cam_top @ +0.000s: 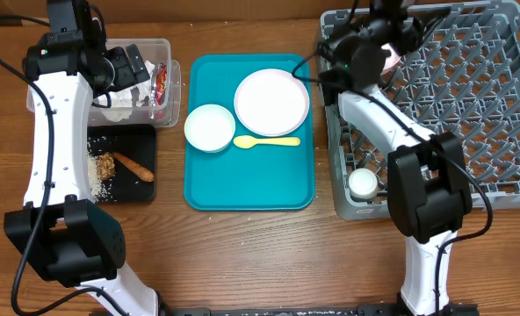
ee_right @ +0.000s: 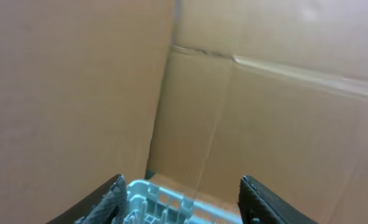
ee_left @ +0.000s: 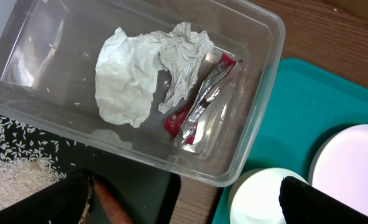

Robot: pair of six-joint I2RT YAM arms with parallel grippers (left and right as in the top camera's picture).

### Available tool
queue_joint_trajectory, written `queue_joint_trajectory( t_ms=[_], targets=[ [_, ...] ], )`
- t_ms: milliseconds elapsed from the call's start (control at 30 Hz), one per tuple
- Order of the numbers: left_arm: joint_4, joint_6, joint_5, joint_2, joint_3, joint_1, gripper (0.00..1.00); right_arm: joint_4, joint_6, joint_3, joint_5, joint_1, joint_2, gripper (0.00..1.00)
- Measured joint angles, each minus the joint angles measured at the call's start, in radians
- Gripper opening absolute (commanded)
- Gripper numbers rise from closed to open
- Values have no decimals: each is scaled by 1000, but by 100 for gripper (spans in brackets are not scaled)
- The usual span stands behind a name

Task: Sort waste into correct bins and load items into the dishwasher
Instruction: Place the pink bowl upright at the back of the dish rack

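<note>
Hovering over clear tub (ee_left: 53, 56) holding crumpled paper (ee_left: 134, 74), red wrapper (ee_left: 199, 109): left gripper (ee_left: 184, 186), spread, empty. Right gripper (ee_right: 183, 186), spread, above dish rack (ee_right: 153, 199).

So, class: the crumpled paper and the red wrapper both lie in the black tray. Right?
No. The crumpled paper and the red wrapper both lie in the clear tub, not the black tray, as the left wrist view shows.

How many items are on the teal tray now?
3: round white bowl on the left, pale round plate upper right, yellow plastic spoon below the plate.
</note>
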Motion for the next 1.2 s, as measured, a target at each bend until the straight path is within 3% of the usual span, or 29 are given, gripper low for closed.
queue_joint_trajectory(
  t_ms=[100, 167, 267, 433, 567, 767, 933, 1067, 1200],
  targets=[
    [-1, 0, 0, 0, 0, 0, 100, -246, -47, 26, -92, 10, -9, 80],
    [0, 0, 0, 0, 0, 0, 100, -516, -76, 33, -185, 36, -15, 87],
    [-1, 0, 0, 0, 0, 0, 100, -733, -23, 33, -268, 75, -17, 89],
    [0, 0, 0, 0, 0, 0, 100, -1122, 209, 31, -427, 132, -33, 91],
    [-1, 0, 0, 0, 0, 0, 100, -1385, 509, 25, -618, 140, -116, 92],
    [0, 0, 0, 0, 0, 0, 100, -1626, 875, 26, -959, 66, -405, 92],
    [-1, 0, 0, 0, 0, 0, 100, -1749, 1173, 51, -1167, -118, -605, 92],
    [-1, 0, 0, 0, 0, 0, 100, -1827, 1351, 58, -1284, -269, -612, 92],
    [-1, 0, 0, 0, 0, 0, 100, -1907, 1454, 56, -1361, -345, -511, 92]
  ],
)
